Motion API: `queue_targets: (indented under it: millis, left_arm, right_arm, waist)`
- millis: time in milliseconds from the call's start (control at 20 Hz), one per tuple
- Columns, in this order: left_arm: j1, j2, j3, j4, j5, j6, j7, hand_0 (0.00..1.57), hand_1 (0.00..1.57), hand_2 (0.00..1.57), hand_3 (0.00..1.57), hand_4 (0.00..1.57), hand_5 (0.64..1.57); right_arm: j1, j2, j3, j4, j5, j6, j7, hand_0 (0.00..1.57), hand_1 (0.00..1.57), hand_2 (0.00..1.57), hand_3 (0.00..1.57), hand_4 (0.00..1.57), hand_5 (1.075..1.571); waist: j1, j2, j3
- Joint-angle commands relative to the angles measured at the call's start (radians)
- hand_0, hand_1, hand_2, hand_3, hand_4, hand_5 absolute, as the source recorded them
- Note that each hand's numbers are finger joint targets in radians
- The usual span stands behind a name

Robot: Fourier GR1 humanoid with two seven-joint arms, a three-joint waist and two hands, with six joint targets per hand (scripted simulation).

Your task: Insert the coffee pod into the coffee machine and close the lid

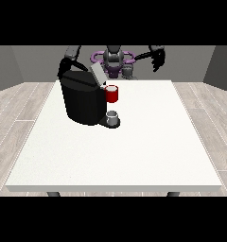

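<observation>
Scanning from the view's left, the hand at the view's left (63, 70) hangs behind the top rear corner of the black coffee machine (82, 100), its lower part hidden by the machine's body, so I cannot tell whether it is spread or closed, nor whether it touches anything. The machine stands on the far left part of the white desk (134, 151), and its grey lid (97, 73) is tilted up at an angle, plainly open. Just to the right of the lid's lower end sits a red thing at the machine (112, 94), at the brewing head. Below it, on the machine's dark base, rests a small grey thing (113, 115); it could be the coffee pod or a cup on the drip tray, and I cannot tell which, so the pod's place is not plainly shown. Farther right, the robot's torso (113, 59) stands behind the desk's far edge, and the hand at the view's right (157, 59) is raised in the air well apart from the machine, its fingers hanging down relaxed and holding nothing. Judging from how things lie, the task seems not yet finished: the lid is up, so closing it is certainly left to do, and whether the pod has gone into the machine cannot be confirmed from this view.
</observation>
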Motion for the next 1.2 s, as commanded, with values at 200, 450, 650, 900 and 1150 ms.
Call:
queue_targets:
  millis: [200,450,650,900,1150]
  left_arm:
    - [0.136,-0.027,0.011,-0.025,0.046,-0.011,0.042,0.00,0.00,0.00,0.00,0.41,1.571]
    - [0.176,-0.046,-0.013,-0.077,0.106,-0.045,0.067,0.00,0.00,0.00,0.00,0.43,1.571]
    - [0.183,-0.047,-0.037,-0.186,0.144,-0.019,0.097,0.00,0.00,0.00,0.00,0.36,1.571]
    - [0.241,-0.047,-0.114,-0.325,0.205,-0.013,0.168,0.00,0.00,0.00,0.00,0.38,1.571]
    - [0.272,-0.047,-0.193,-0.390,0.251,0.030,0.188,0.00,0.00,0.00,0.00,0.35,1.571]
  right_arm:
    - [-0.060,0.033,0.092,-0.139,-0.039,0.116,0.073,0.00,0.00,0.00,0.00,0.00,1.571]
    - [-0.125,-0.078,0.068,-0.166,-0.056,0.209,0.072,0.00,0.00,0.00,0.00,0.15,1.571]
    - [-0.201,-0.111,0.053,-0.194,-0.062,0.231,0.091,0.00,0.00,0.00,0.00,0.08,1.571]
    - [-0.279,-0.112,-0.022,-0.129,-0.103,0.183,0.156,0.00,0.00,0.00,0.00,0.00,1.571]
    - [-0.362,-0.072,-0.024,-0.082,-0.157,0.195,0.211,0.00,0.00,0.00,0.00,0.08,1.571]
  waist:
    - [0.027,-0.111,0.0003]
    - [0.078,-0.110,0.0009]
    - [0.055,-0.018,0.0007]
    - [0.114,0.005,0.0009]
    - [0.110,0.059,0.0008]
